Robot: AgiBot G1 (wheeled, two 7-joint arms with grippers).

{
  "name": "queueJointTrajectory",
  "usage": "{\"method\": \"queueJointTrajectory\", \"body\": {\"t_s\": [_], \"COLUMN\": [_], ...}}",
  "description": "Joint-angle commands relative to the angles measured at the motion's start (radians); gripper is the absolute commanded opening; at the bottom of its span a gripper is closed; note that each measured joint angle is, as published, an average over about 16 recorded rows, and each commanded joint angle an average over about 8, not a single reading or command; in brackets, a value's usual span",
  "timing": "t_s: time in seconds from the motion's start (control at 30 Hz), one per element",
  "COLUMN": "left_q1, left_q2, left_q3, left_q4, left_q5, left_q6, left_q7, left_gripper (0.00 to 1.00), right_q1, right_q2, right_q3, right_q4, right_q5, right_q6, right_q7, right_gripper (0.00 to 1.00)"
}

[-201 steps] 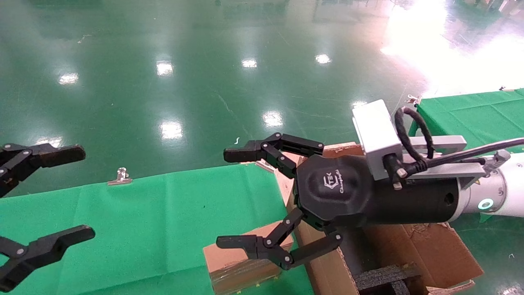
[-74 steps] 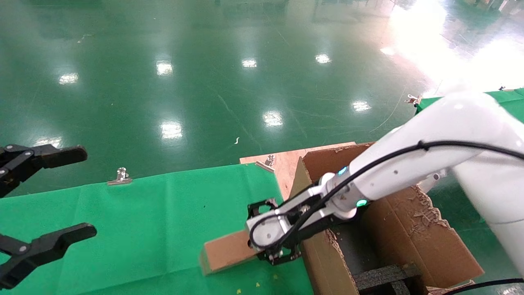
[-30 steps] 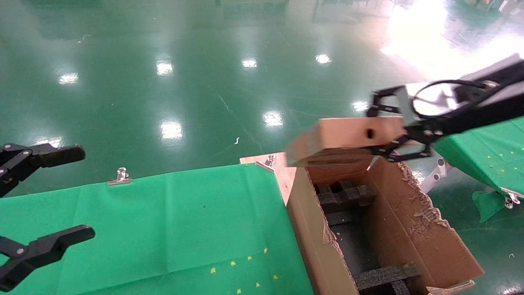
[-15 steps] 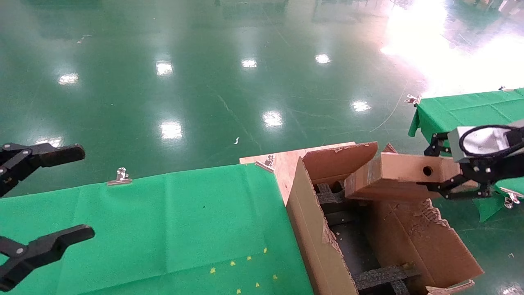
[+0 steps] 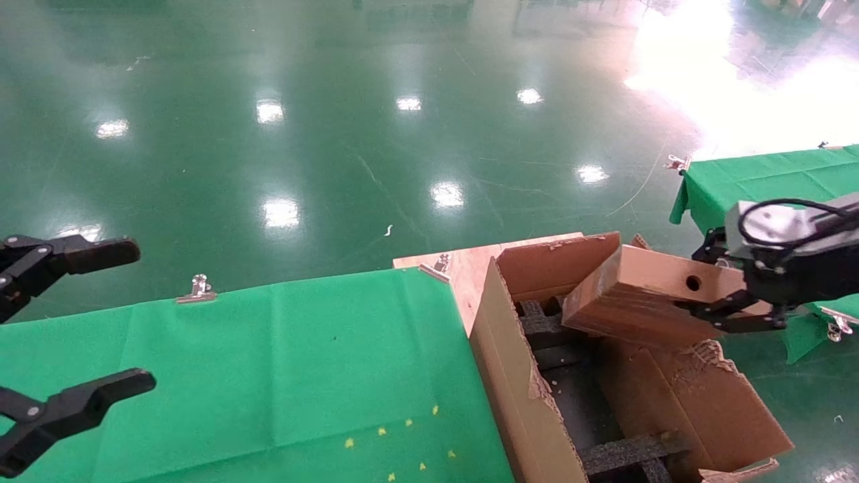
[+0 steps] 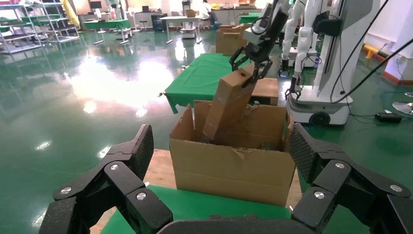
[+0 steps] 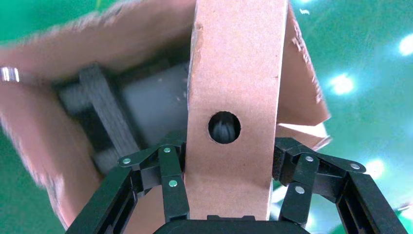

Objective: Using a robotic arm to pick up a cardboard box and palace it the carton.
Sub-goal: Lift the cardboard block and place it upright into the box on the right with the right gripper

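Note:
My right gripper [image 5: 731, 298] is shut on one end of the cardboard box [image 5: 637, 298], a plain brown box with a round hole [image 7: 224, 127] in its face. The box hangs tilted over the far end of the carton [image 5: 520, 409]. In the left wrist view the box's [image 6: 229, 105] lower end dips inside the carton's [image 6: 234, 170] open top. Black fingers [image 7: 170, 170] press both of its side faces. Black foam inserts [image 5: 627, 453] line the carton's floor. My left gripper [image 5: 74, 329] stays open at the table's left edge, holding nothing.
A green-cloth table [image 5: 268, 362] lies left of the carton, with metal clips [image 5: 199, 288] on its far edge and a bare wooden corner [image 5: 463, 268]. A second green table [image 5: 758, 174] stands at the right. The carton's right flap [image 5: 711, 396] is ragged.
The right gripper took the box off the green table, lifted it and carried it right over the carton. In the last half second the box's free end tipped down toward the opening. Left gripper unmoved.

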Motion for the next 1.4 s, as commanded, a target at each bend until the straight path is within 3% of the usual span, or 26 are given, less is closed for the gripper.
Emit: {"method": "queueJointTrajectory", "body": {"t_s": [0.03, 0.2, 0.37, 0.9, 1.4], "left_q1": [0.0, 0.0, 0.0, 0.0, 0.0], "left_q2": [0.0, 0.0, 0.0, 0.0, 0.0], "left_q3": [0.0, 0.0, 0.0, 0.0, 0.0], "left_q4": [0.0, 0.0, 0.0, 0.0, 0.0], "left_q5": [0.0, 0.0, 0.0, 0.0, 0.0], "left_q6": [0.0, 0.0, 0.0, 0.0, 0.0], "left_q7": [0.0, 0.0, 0.0, 0.0, 0.0], "left_gripper": [1.0, 1.0, 1.0, 1.0, 1.0], "right_q1": [-0.025, -0.081, -0.121, -0.141, -0.202], "right_q2": [0.002, 0.029, 0.054, 0.059, 0.092], "right_q3": [-0.002, -0.008, -0.015, -0.024, -0.085], "right_q4": [-0.016, -0.021, -0.005, -0.004, 0.065], "right_q5": [0.025, 0.074, 0.108, 0.112, 0.031], "right_q6": [0.022, 0.105, 0.151, 0.175, 0.3], "right_q7": [0.057, 0.259, 0.39, 0.432, 0.76], "right_gripper": [0.0, 0.0, 0.0, 0.0, 0.0]}}
